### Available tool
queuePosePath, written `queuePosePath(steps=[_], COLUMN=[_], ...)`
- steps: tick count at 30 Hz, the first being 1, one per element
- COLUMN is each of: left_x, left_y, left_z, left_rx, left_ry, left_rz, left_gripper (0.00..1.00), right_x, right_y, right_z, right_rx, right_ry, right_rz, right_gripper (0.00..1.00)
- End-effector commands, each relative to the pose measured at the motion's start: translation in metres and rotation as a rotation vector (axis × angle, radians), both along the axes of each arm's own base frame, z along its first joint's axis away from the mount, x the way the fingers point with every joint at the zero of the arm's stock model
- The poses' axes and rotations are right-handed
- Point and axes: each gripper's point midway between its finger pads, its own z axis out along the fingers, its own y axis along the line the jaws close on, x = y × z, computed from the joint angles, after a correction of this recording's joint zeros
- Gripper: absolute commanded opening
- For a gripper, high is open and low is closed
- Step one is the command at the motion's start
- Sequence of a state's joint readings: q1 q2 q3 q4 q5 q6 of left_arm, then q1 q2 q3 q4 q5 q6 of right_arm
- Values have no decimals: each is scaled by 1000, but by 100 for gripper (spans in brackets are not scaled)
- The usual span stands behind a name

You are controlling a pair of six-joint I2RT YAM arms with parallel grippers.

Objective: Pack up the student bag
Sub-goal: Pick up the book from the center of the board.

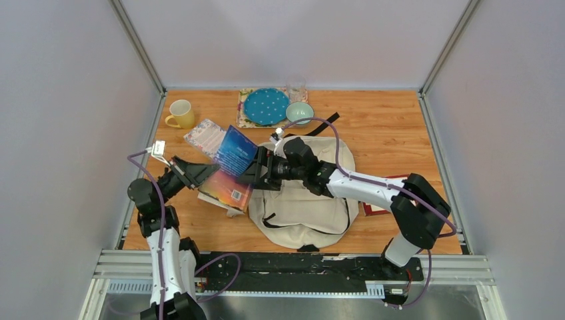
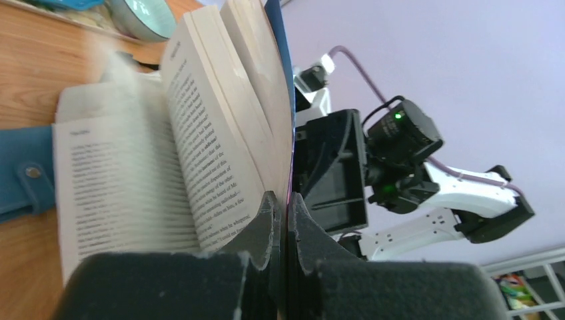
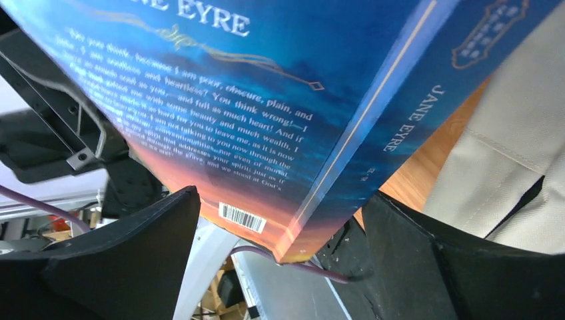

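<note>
Left jaws are pinched on the blue book (image 2: pixel 200 153); right jaws are spread wide around its spine. It should be gripped squarely.

White links and black joints make up the left arm (image 1: pixel 164 250) and right arm (image 1: pixel 365 189); purple cables (image 1: pixel 338 147) run along both; the right gripper (image 3: pixel 280 200) has broad matte black fingers (image 3: pixel 120 247).
</note>
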State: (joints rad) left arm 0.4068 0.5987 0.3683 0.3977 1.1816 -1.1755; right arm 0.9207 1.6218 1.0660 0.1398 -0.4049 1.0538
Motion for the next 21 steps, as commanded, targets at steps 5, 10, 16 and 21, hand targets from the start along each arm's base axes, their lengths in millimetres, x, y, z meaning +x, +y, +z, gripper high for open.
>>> queuePosePath(steps=[5, 10, 16, 21], left_x=[-28, -25, -20, -20], left_y=[-14, -11, -9, 0], left_z=[29, -20, -93, -142], left_rx=[-89, -178, -201, -16], left_ry=[-167, -13, 223, 428], left_rz=[-49, -16, 31, 128], left_gripper=[0, 0, 0, 0], right_x=[7, 8, 0, -2], right_y=[2, -12, -1, 6], right_z=[6, -17, -36, -49], right_rx=[109, 31, 38, 16], right_ry=[44, 75, 121, 137], right_rz=[-88, -148, -136, -141], right_gripper=[93, 93, 93, 92])
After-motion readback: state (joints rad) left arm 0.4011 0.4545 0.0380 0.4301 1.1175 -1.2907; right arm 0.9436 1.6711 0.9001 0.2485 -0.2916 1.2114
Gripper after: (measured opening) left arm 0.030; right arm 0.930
